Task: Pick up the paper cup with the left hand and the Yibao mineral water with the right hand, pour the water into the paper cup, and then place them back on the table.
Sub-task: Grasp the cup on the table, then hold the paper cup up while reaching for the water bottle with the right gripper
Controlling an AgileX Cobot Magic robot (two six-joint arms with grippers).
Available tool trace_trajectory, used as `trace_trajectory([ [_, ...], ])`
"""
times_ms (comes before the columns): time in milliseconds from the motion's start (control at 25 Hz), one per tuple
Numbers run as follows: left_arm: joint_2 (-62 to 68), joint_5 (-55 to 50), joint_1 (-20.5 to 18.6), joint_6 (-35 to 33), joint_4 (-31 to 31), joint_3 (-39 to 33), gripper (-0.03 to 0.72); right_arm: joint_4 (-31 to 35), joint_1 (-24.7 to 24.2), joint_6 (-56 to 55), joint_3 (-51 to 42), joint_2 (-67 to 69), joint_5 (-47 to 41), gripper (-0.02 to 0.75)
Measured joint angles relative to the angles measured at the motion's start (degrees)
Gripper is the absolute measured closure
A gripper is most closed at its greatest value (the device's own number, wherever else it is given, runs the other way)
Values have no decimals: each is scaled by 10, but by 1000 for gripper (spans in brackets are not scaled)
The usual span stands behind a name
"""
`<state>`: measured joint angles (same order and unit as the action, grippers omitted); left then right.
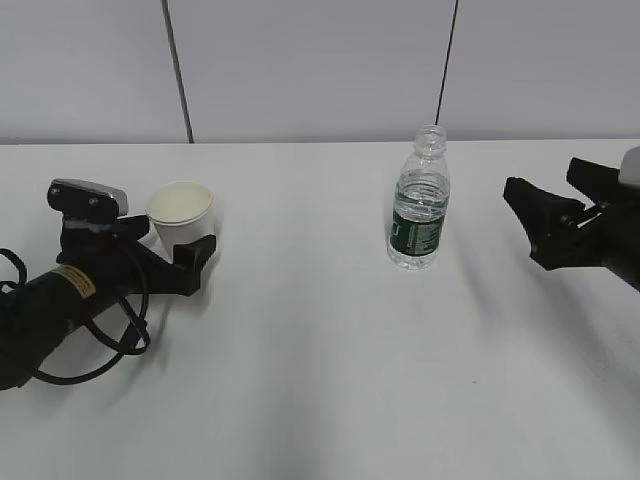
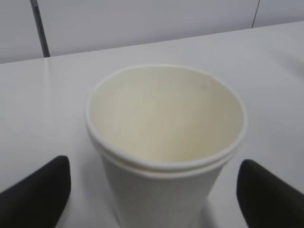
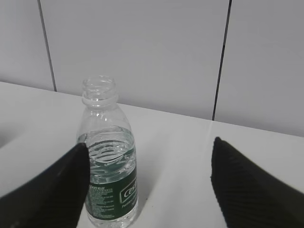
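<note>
My left hand (image 1: 170, 250) sits low on the table (image 1: 320, 380) with both fingers spread wide around the paper cup (image 1: 181, 212); in my left wrist view the cup (image 2: 164, 152) stands upright and centred between the two finger tips (image 2: 38, 190), with a clear gap on each side, so nothing is gripped yet. The cup looks empty. Using the cup as landmark: the Yibao mineral water (image 1: 418, 200) stands upright well to its right, uncapped, partly full. My right hand (image 1: 548, 225) is further right again, well apart from the bottle, also wide open and holding nothing; its wrist view shows the bottle (image 3: 108, 161) off towards the left finger, not centred. Step in hand, I judge: close on the cup. Do it gently, thin paper wall will crush or go oval if squeezed hard; grip mid-body below the rolled rim, keep it vertical. The right side should shift to centre the bottle before closing, grab near the label band, no tipping since there is no cap.
</note>
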<state>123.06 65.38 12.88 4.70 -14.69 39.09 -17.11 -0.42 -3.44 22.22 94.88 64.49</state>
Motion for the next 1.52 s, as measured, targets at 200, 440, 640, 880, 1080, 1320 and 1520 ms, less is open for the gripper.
trace_trajectory([
  [200, 20, -2, 0, 7, 0, 23, 66, -1, 0, 0, 0, 0, -1, 153],
  [440, 20, -1, 0, 8, 0, 32, 97, -3, 0, 0, 0, 0, -1, 153],
  [640, 20, -2, 0, 8, 0, 32, 133, -3, 0, 0, 0, 0, 0, 153],
  [880, 20, -2, 0, 8, 0, 32, 185, -3, 0, 0, 0, 0, 0, 153],
  [1080, 20, -2, 0, 8, 0, 32, 214, -4, 0, 0, 0, 0, 0, 153],
  [1320, 20, -2, 0, 8, 0, 32, 220, -13, 0, 0, 1, 26, 4, 153],
  [1520, 20, -2, 0, 8, 0, 32, 225, -20, 0, -1, 3, 70, 8, 153],
])
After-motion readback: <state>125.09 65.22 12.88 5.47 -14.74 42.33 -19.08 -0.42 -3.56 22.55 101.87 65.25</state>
